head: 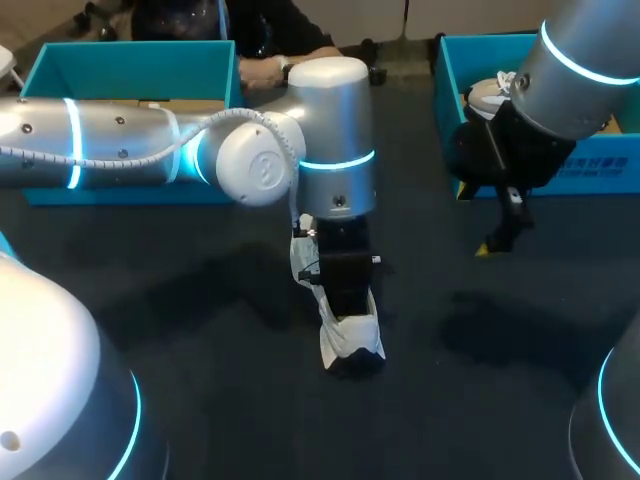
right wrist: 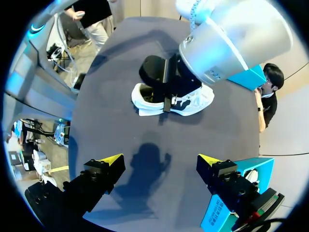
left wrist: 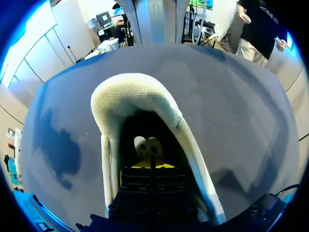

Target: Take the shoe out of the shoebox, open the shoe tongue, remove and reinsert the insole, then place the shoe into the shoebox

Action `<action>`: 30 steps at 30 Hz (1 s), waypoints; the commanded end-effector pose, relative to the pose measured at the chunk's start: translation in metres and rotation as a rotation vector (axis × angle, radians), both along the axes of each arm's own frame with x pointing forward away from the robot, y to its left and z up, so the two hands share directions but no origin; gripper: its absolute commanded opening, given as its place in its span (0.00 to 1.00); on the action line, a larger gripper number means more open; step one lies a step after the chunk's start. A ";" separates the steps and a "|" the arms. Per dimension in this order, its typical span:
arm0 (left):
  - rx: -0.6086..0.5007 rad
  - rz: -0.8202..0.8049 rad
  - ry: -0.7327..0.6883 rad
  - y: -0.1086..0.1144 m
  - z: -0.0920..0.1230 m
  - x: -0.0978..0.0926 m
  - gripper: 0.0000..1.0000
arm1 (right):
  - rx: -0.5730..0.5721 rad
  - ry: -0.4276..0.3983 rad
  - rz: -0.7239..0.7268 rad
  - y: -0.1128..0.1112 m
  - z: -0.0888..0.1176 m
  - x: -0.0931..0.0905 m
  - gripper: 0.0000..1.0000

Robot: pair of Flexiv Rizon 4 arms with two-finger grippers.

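Shoe, white, lies on its sole near the middle of the dark table in the head view, with bare tabletop on every side of it out to the near edge. The left arm comes in from the left edge and stands its wrist straight above the shoe, the left gripper pushed down into the opening. A blue shoebox sits at the far left corner and a second shoebox at the far right corner, another shoe resting inside it. The right gripper hangs just in front of that second box, well apart from the shoe on the table.

From the left wrist, the fingers are drawn together deep inside the shoe's padded collar; whether they pinch anything there cannot be told. Open table surrounds the shoe on all sides.

From the right wrist, the fingers stand wide apart with nothing between them, above a bare stretch of table. The shoe and the left arm's wrist lie well ahead, and a blue box corner sits just beside one finger.
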State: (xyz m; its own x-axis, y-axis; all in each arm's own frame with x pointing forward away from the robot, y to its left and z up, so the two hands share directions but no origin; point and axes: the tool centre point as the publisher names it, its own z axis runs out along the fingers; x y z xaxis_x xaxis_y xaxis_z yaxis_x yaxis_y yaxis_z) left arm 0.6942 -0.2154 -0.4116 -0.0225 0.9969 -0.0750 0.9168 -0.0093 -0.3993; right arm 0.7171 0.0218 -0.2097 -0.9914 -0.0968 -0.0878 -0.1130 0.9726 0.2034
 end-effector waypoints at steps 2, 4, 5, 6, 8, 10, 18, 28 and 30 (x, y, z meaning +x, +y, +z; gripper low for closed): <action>0.007 0.034 -0.047 0.011 -0.013 0.015 0.00 | -0.002 0.000 0.000 0.001 -0.002 0.001 1.00; 0.011 0.047 -0.077 0.015 -0.012 0.021 0.00 | -0.002 0.000 0.000 0.001 -0.002 0.001 1.00; 0.011 0.056 -0.087 0.017 -0.011 0.024 0.00 | -0.002 0.000 0.000 0.001 -0.002 0.001 1.00; 0.008 0.070 -0.114 0.019 -0.010 0.029 0.00 | -0.002 0.000 0.000 0.001 -0.002 0.001 1.00; 0.011 0.075 -0.135 0.021 -0.009 0.033 0.00 | -0.002 0.000 0.000 0.001 -0.002 0.001 1.00; 0.021 0.081 -0.179 0.023 -0.009 0.039 0.00 | -0.002 0.000 0.000 0.001 -0.002 0.001 1.00; 0.009 0.093 -0.195 0.025 0.001 0.046 0.00 | -0.002 0.000 0.000 0.001 -0.002 0.001 1.00; -0.013 0.045 -0.221 0.018 0.037 0.039 0.00 | -0.002 0.000 0.000 0.001 -0.002 0.001 1.00; -0.018 0.043 -0.234 0.016 0.045 0.037 0.00 | -0.002 0.000 0.000 0.001 -0.002 0.001 1.00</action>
